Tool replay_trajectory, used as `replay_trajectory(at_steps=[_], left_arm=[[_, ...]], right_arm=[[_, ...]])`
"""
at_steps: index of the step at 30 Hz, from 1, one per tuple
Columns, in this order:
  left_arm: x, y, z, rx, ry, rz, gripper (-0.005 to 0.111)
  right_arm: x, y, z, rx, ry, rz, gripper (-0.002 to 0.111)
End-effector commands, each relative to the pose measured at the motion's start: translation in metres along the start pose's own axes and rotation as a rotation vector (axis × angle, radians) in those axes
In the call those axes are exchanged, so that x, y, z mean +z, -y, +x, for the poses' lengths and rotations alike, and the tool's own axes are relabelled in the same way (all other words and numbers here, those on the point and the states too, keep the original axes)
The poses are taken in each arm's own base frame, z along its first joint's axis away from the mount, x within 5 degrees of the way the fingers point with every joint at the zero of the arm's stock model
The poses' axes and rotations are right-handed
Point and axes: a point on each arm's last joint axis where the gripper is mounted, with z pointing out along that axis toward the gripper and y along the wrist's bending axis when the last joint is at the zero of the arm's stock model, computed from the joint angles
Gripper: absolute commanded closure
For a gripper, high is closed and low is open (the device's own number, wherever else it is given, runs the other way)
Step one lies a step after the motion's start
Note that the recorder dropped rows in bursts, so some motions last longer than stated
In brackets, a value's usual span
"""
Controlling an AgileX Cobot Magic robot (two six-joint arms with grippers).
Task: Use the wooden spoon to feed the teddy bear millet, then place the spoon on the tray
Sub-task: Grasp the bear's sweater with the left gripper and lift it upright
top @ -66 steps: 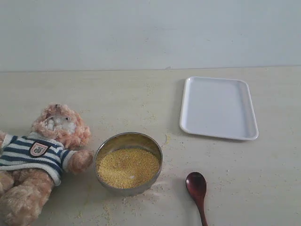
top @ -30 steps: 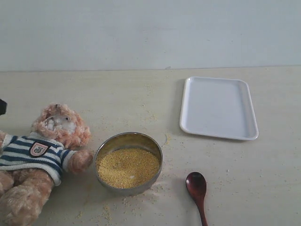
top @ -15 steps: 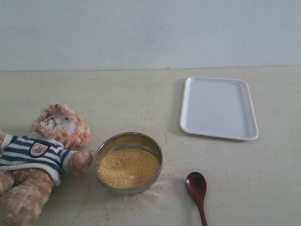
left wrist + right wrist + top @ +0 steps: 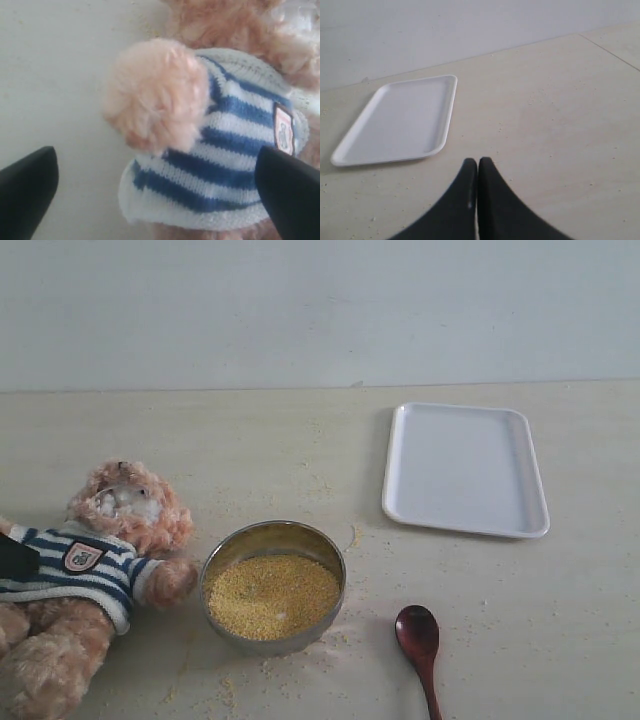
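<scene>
The teddy bear [image 4: 95,570] lies on its back at the left, in a navy-and-white striped shirt with a shield badge. My left gripper [image 4: 160,192] is open over the bear's striped body [image 4: 235,150], one finger each side; a dark fingertip [image 4: 14,558] shows at the exterior view's left edge. The millet [image 4: 272,595] fills a shiny metal bowl [image 4: 272,535] right of the bear. The wooden spoon [image 4: 420,645] lies on the table right of the bowl. The white tray [image 4: 465,470] sits at the back right. My right gripper [image 4: 478,161] is shut and empty, well away from the tray [image 4: 402,120].
Loose millet grains [image 4: 300,665] are scattered on the beige table around the bowl and spoon. A pale wall [image 4: 320,310] stands behind the table.
A dark fingertip of my left gripper has come in at the left edge over the bear's shirt. Bear, bowl, spoon and tray have not moved.
</scene>
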Motion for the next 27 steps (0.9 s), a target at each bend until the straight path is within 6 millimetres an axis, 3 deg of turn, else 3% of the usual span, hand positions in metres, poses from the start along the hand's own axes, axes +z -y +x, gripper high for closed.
replay_trajectory(at_steps=[1, 8, 22, 24, 27], left_arm=[[0.016, -0.001, 0.001, -0.073, 0.015, 0.117, -0.004], [0.035, -0.008, 0.003, -0.128, 0.002, 0.176, -0.004], [0.052, -0.011, 0.001, -0.232, -0.019, 0.285, -0.003], [0.055, -0.011, 0.004, -0.252, -0.038, 0.315, 0.003], [0.061, -0.012, 0.004, -0.327, -0.066, 0.353, 0.026]], right_arm=[[0.000, 0.000, -0.001, -0.002, 0.011, -0.004, 0.109], [0.000, 0.000, -0.001, -0.002, 0.011, -0.004, 0.109], [0.000, 0.000, -0.001, -0.002, 0.011, -0.004, 0.109], [0.000, 0.000, -0.001, -0.002, 0.011, -0.004, 0.109], [0.000, 0.000, -0.001, -0.002, 0.011, -0.004, 0.109]])
